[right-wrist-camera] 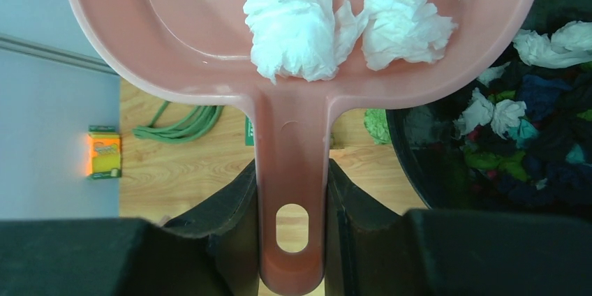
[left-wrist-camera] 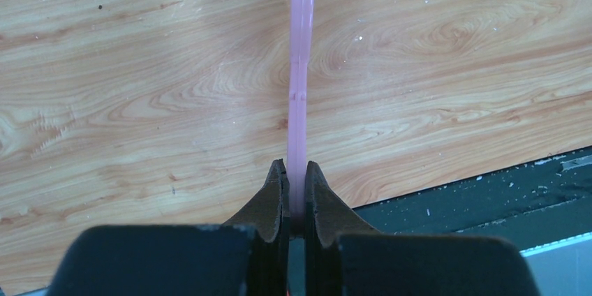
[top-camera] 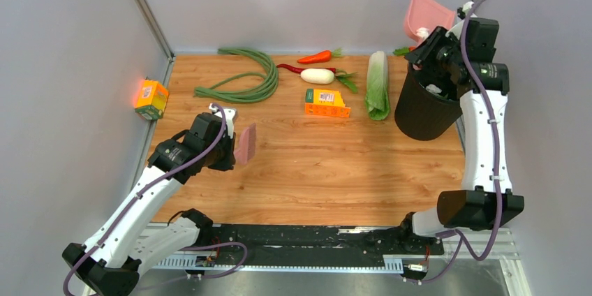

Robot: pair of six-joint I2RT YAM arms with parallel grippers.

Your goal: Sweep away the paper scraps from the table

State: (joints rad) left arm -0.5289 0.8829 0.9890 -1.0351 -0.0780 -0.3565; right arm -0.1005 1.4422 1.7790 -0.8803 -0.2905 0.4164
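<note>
At the left, your left end effector was pinching a thin pink plastic blade, seen edge-on between its fingers. It was held over the left front part of the wood-grain surface. The views did not show whether the blade's far end touched the wood.

Behind it lay a bundle of green long beans. Around the rear middle you had a carrot, a white radish and an orange box, with a napa cabbage just to their right.

A black bin stood at the right rear. Your right end effector was clamped on the handle of a pink dustpan, raised above and beside the bin's rim. The paper scraps, two crumpled white wads, lay touching each other in the pan near its handle end. More white wads showed inside the bin among coloured bits.
</note>
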